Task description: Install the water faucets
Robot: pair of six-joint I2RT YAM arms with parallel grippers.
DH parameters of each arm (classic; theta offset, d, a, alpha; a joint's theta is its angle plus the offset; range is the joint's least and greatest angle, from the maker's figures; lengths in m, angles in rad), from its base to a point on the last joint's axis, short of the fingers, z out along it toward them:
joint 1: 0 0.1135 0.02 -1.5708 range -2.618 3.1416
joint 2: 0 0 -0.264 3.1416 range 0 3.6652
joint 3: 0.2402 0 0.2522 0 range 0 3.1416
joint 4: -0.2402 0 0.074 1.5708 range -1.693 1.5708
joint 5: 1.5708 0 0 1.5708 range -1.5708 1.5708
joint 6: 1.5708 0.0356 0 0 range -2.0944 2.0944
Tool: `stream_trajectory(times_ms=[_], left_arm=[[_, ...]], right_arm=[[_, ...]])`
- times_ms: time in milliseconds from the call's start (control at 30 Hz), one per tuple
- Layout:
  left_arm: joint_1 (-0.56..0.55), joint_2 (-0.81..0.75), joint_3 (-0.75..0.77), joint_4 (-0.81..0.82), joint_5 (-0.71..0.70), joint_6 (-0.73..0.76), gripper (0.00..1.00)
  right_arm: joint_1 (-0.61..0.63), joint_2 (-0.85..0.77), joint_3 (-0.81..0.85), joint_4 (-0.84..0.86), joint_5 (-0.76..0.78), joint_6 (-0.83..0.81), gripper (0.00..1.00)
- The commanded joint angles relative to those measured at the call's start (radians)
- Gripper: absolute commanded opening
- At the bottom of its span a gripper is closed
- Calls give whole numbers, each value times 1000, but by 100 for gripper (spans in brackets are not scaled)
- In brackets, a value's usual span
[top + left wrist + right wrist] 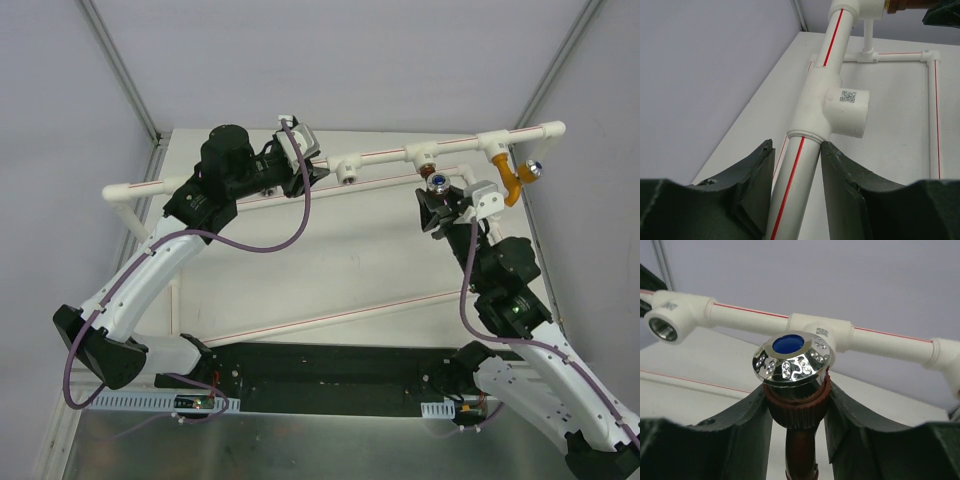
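The dark reddish-brown faucet (797, 415) with a shiny silver, blue-centred cap (792, 360) sits between the jaws of my right gripper (797, 400), which is shut on its ribbed neck. In the top view this faucet (437, 181) is at the middle tee (425, 160), held by the right gripper (440, 198). In the left wrist view its brown-brass end (902, 6) meets that tee. The orange-yellow faucet (512, 180) hangs from the right tee (495, 142). My left gripper (796, 147) (300, 166) is shut on the white pipe (792, 185) just below a tee (840, 107).
An empty tee socket with a metal-ringed hole (664, 328) (347, 169) is on the pipe left of the held faucet. The white pipe frame (150, 187) runs along the back. More red-lined pipes (330, 317) lie on the table. Enclosure walls and poles stand close behind.
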Motion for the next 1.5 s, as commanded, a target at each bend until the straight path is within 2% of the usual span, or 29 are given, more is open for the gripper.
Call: stream_trajectory(times_ms=[0,167,333,400,533,567,633,667,700,733,900,967,1133,1200,1367,1467], left_arm=[[3,79,-111,-463,-21,-111,0],[3,83,-111,-464,-20,-111,1],[3,80,-112,-463,-21,-111,0],[3,77,-112,-463,-26,-109,1],[3,83,-112,-464,-24,-111,1],[3,85,-111,-463,-21,-109,0],[3,82,-111,-463,-21,-111,0],[3,82,-112,-463,-23,-111,1],[3,80,-111,-463,-24,-109,1],[3,80,-112,-463,-26,-109,1],[3,80,-111,-463,-21,-111,1],[3,82,-111,-463,-18,-111,1],[3,77,-111,-463,-18,-111,0],[3,76,-111,-463,-18,-111,1],[3,77,-111,-463,-18,-111,1],[3,76,-111,-463,-20,-109,1]], right_arm=[[0,-44,-92,17,198,486,0],[0,-104,-208,120,381,864,0],[0,-110,-221,37,536,1259,0],[0,-106,-216,38,513,1344,0],[0,-86,-170,37,443,1392,0],[0,-81,-153,29,429,1398,4],[0,-73,-121,26,397,1353,13],[0,-69,-104,23,374,1308,21],[2,-64,-86,8,360,1244,40],[0,-58,-63,-21,345,1177,49],[0,-30,28,-190,280,836,79],[0,-37,20,-190,269,706,82],[0,-55,-3,-100,243,409,82],[0,-55,2,-71,211,348,82],[0,-32,55,-47,154,326,82],[0,-11,72,-31,148,381,81]])
